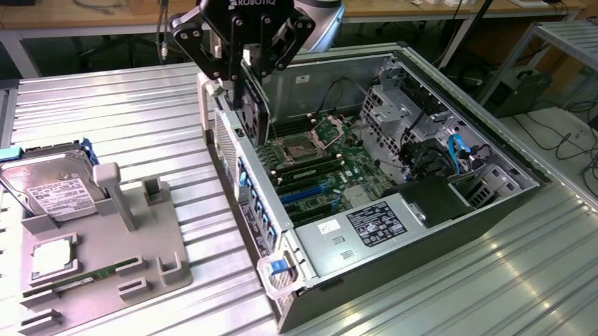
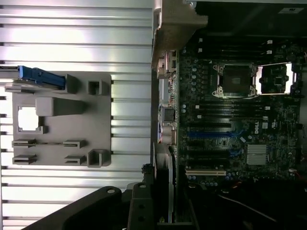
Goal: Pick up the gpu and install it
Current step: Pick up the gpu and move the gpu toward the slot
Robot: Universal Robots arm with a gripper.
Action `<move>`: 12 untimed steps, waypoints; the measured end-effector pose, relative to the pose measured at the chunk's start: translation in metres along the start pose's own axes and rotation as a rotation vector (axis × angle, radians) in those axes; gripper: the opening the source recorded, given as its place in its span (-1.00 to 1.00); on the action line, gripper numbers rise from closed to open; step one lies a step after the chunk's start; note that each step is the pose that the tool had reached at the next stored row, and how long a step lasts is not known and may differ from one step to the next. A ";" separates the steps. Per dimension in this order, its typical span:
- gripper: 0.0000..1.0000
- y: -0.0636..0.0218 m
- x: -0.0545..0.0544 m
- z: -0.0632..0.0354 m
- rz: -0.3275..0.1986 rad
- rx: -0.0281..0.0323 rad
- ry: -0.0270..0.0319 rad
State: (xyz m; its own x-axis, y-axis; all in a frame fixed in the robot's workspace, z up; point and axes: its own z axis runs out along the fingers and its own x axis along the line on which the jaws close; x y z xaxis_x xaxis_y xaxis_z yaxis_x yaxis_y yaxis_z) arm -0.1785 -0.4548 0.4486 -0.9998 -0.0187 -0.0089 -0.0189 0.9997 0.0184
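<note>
Gripper [image 1: 248, 71] clamped narrow on gpu [image 1: 252, 112], card upright over case [image 1: 323, 77] rear wall. My worry: bracket snags that wall, or tilted card jams slot [image 1: 301, 193].

Open PC case [image 1: 430, 280] on its side on slatted metal table [image 1: 112, 119], motherboard [image 1: 351, 150] exposed, CPU socket [image 1: 301, 148] mid-board, blue cable [image 1: 458, 150] by drive bays. Grey fixture tray [image 1: 131, 241] at exterior view's left: hard drive [image 1: 52, 189] propped up, processor chip [image 1: 52, 257] seated flat, memory stick [image 1: 89, 276] on its long edge
</note>
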 end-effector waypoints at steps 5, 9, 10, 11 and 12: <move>-0.45 -0.0002 -0.008 0.0003 0.000 0.0000 0.0000; -0.45 -0.0002 -0.013 0.0003 0.000 0.0001 0.0001; -0.45 -0.0003 -0.014 0.0004 0.000 0.0000 0.0000; -0.45 -0.0003 -0.016 0.0004 0.000 0.0000 0.0000; -0.45 -0.0004 -0.018 0.0005 0.000 0.0000 0.0000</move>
State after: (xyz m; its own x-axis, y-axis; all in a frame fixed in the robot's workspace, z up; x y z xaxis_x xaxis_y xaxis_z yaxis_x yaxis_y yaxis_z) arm -0.1609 -0.4548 0.4483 -0.9998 -0.0187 -0.0089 -0.0189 0.9997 0.0184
